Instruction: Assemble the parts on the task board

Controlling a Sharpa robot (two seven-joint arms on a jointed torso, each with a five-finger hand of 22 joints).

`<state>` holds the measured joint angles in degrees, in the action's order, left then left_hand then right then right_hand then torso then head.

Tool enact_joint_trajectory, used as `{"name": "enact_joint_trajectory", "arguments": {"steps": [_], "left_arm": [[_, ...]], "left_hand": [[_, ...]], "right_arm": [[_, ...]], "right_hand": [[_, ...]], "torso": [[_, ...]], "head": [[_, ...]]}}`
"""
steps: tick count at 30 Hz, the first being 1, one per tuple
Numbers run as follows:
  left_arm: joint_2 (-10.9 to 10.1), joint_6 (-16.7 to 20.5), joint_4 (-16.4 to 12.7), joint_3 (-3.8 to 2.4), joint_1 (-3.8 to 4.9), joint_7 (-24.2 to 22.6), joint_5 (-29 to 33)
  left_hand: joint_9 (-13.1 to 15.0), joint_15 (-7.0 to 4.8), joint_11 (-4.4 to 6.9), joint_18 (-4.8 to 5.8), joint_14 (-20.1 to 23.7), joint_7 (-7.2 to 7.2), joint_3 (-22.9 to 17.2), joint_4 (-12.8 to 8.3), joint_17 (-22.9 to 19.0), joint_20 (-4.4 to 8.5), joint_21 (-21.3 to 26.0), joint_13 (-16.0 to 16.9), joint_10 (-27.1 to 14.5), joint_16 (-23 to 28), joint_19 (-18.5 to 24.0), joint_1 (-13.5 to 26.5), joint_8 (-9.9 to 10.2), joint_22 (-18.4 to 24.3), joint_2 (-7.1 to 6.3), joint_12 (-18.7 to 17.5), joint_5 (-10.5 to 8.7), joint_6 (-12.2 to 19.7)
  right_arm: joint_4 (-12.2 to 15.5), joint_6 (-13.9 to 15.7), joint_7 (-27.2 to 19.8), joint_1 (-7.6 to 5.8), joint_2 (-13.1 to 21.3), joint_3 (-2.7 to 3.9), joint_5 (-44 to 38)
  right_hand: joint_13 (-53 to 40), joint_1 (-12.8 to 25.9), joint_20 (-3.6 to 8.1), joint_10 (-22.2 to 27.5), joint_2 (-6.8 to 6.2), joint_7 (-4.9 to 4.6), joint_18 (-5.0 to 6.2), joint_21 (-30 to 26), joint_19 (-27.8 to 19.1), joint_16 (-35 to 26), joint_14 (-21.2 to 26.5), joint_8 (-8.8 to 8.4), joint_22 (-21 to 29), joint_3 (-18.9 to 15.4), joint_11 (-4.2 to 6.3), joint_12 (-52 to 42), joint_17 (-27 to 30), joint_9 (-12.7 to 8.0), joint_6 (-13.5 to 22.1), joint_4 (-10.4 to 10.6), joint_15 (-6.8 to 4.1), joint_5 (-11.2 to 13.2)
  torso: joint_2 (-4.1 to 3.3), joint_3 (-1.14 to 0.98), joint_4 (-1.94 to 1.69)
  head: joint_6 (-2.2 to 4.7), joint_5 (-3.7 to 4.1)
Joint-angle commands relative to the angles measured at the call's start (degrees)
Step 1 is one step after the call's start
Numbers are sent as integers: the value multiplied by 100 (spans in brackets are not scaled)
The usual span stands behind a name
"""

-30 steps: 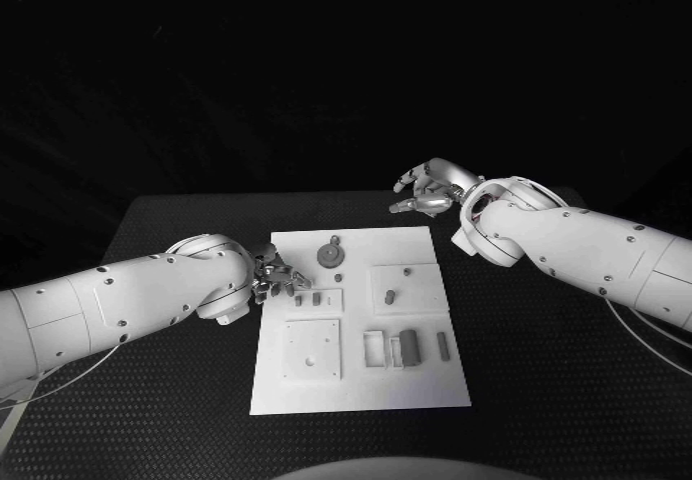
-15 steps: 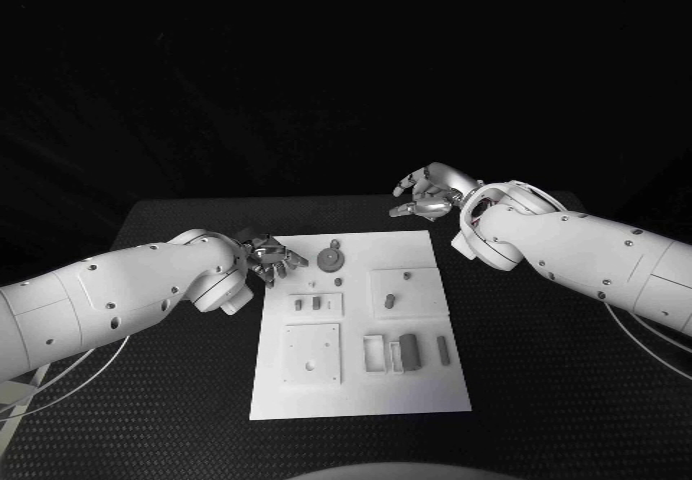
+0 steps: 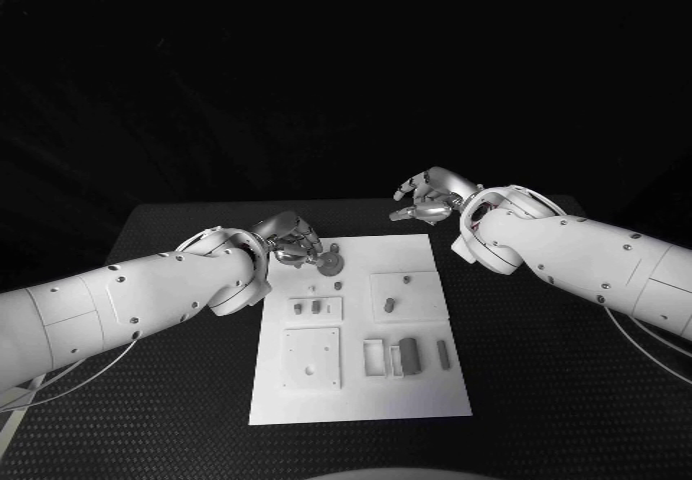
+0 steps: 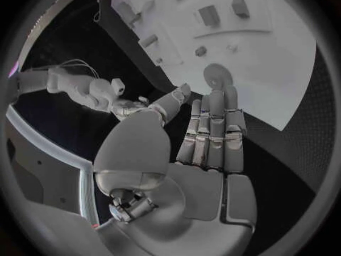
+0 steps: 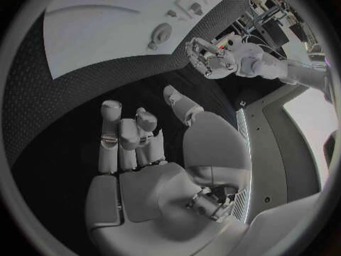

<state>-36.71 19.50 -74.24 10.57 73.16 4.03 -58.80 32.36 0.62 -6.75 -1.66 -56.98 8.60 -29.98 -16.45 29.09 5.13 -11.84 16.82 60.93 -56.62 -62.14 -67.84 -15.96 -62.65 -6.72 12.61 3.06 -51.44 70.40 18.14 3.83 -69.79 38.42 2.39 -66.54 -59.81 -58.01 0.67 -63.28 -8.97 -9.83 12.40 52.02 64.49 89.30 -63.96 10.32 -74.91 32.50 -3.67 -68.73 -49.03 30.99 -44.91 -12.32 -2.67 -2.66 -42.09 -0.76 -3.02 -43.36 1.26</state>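
The big black bench (image 3: pixel 548 380) holds the white task board (image 3: pixel 361 390) in its middle. The left arm (image 3: pixel 130 300) reaches in from one side and the right arm (image 3: pixel 591 260) from the other.

On the board sit small grey parts. A round part (image 3: pixel 330 261) lies near the far edge. Two little pegs (image 3: pixel 307 308) stand in a small square just below it. Two pegs stand in another square near the right side. A few long bars (image 3: pixel 411 350) lie in slots closer to me.

The left hand (image 3: pixel 289 243) hovers at the far left corner of the board, just beside the round part. Its fingers (image 4: pixel 213 131) are straight, side by side, and hold nothing. The right hand (image 3: pixel 427 197) hangs over the bare bench past the far edge of the board. Its fingers (image 5: pixel 128 136) are loosely bent and apart, and hold nothing too.

I think the step now is reaching for the round part. Next, the left hand should come down, close around that part and lift it. It needs a gentle, careful pinch, because the part is flat and small.
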Motion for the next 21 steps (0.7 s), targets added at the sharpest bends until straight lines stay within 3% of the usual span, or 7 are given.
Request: {"name": "enact_joint_trajectory", "arguments": {"steps": [1, 3, 4, 12, 21], "left_arm": [[98, 218, -6, 14, 1, -609, -1603], [124, 213, 3, 23, 0, -621, -1762], [198, 204, 42, 83, -1, -647, -2134], [464, 115, 254, 239, -22, -625, -3003], [666, 22, 480, 259, -134, -558, -3253]], "left_hand": [[-41, -37, 15, -112, -211, -31, 22, -24, 79, 44, -130, -79, -8, -147, -225, -106, 45, -73, -34, -122, 12, -5], [-69, -57, 33, -162, -342, -42, 61, -24, 163, 63, -231, -125, 37, -305, -367, -143, 52, -149, -60, -188, 15, -20], [-94, -74, 46, -198, -404, -50, 97, -25, 230, 78, -308, -161, 89, -425, -456, -169, 56, -218, -88, -240, 9, -40], [-227, -207, 170, -404, -843, -100, 246, -21, 634, 212, -894, -258, 449, -1275, -1033, -280, 95, -746, -144, -392, 9, -111], [-333, -229, 185, -597, -1233, -99, 256, -17, 748, 246, -1250, -329, 499, -1694, -1436, -305, 141, -1068, -152, -585, 14, -92]], "right_arm": [[-4, -33, -54, 3, -6, 3, -4], [-5, -35, -54, 3, -7, 3, -4], [-6, -36, -55, 3, -8, 3, -4], [-7, -37, -59, 3, -20, 3, -4], [5, -39, -57, 3, -20, 3, -4]], "right_hand": [[9, -15, 38, 49, 47, -33, 260, -36, 9, -20, 33, 29, -91, -38, 6, -31, 9, -9, 0, 3, 10, -17], [9, -15, 38, 49, 47, -33, 260, -36, 9, -20, 33, 29, -91, -38, 6, -31, 9, -9, 0, 3, 10, -17], [9, -15, 38, 49, 47, -33, 260, -36, 9, -19, 33, 29, -91, -38, 6, -31, 9, -9, 0, 3, 10, -17], [10, -17, 38, 49, 49, -33, 260, -36, 10, -19, 33, 30, -91, -37, 6, -32, 9, -10, 0, 2, 10, -17], [10, -18, 39, 49, 51, -34, 260, -36, 10, -18, 32, 30, -92, -37, 6, -33, 9, -10, 1, 2, 10, -17]], "torso": [[-2, 1, 1], [0, 1, 0], [1, 2, -1], [-4, 3, 3], [-11, 7, 5]], "head": [[8, 6], [7, 10], [6, 11], [18, 35], [14, 68]]}}
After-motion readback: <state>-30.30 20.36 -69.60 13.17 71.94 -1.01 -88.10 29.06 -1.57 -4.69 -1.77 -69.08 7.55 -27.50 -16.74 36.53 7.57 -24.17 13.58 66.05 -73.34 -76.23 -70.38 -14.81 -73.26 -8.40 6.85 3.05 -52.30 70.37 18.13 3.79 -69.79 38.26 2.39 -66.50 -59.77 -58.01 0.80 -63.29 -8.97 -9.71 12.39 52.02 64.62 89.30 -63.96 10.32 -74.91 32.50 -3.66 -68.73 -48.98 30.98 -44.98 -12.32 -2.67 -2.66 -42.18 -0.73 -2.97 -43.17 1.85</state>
